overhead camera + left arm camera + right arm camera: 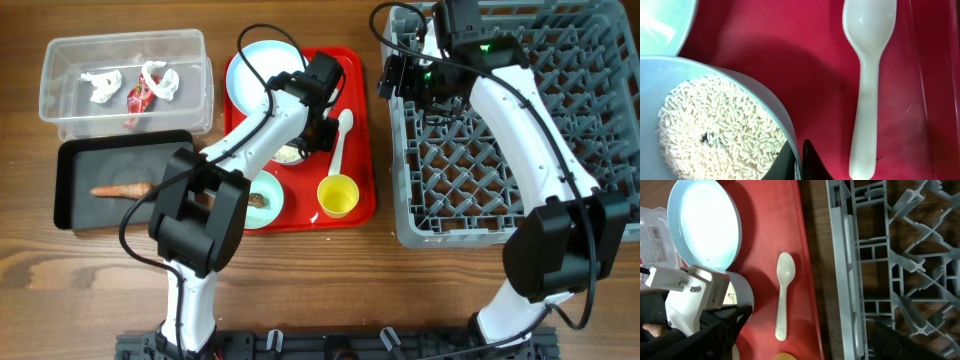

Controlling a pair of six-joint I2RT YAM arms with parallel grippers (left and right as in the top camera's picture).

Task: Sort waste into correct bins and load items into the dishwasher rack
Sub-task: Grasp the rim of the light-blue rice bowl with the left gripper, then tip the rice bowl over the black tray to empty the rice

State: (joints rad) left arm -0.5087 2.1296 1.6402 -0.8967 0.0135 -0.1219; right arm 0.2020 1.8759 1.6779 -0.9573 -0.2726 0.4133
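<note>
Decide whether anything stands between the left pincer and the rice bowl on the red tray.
Nothing visible does. The left pincer is at the rice bowl, its fingers straddling the rim. The white spoon lies apart, beside it on the red tray.

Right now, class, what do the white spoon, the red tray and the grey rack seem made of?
The white spoon is probably plastic: smooth, semi-glossy, soft highlights in its bowl. The red tray is likely plastic, glossy with faint scuffs. The grey rack looks like matte moulded plastic, given its lattice ribs.
</note>
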